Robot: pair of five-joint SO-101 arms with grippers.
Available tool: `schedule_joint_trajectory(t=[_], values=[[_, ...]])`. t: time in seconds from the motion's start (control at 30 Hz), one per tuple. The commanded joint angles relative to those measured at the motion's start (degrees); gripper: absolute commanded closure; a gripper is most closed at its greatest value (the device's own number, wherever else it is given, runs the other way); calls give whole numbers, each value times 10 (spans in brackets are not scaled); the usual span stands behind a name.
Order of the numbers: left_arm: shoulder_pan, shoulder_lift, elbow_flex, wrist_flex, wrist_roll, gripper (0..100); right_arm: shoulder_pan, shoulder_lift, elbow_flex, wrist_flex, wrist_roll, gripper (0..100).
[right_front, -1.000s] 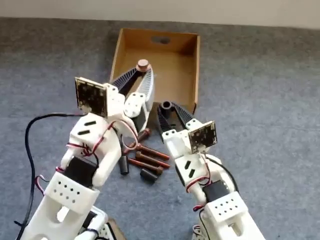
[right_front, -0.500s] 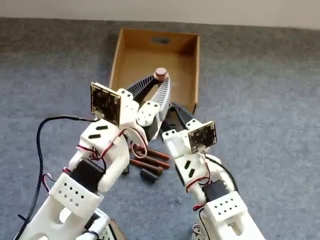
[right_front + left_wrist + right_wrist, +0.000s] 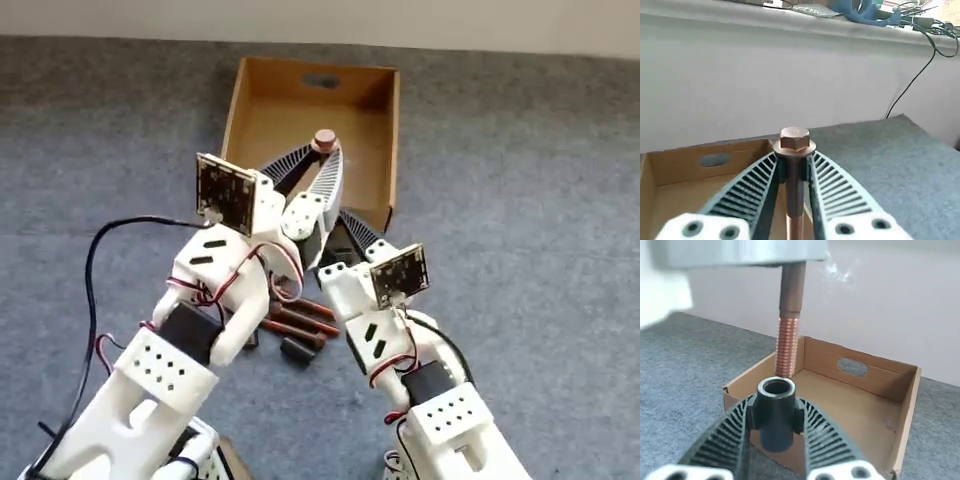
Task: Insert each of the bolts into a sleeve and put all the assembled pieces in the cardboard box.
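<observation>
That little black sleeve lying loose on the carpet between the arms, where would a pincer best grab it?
Across the middle of the black sleeve, from above, I'd judge. It lies on its side on the carpet, round flanks exposed; a bolt lies close beside it, leaving little room for a sideways approach.

A flat grey felt-like table covering carries everything. An open brown cardboard box sits flat on it at the far side. In front of the box, several long copper-coloured metal bolts lie close together. A short black cylindrical sleeve lies just beside them, and a second black sleeve is partly hidden.
</observation>
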Motion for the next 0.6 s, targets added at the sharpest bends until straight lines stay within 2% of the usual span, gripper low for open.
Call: schedule_joint_trajectory(t=[0.0,0.57], values=[[-7,-15,0,-16,1,992,-5,-14,-4,-11,-6,992],[6,-22,18,-14,2,992,-5,-15,8,-15,-6,992]])
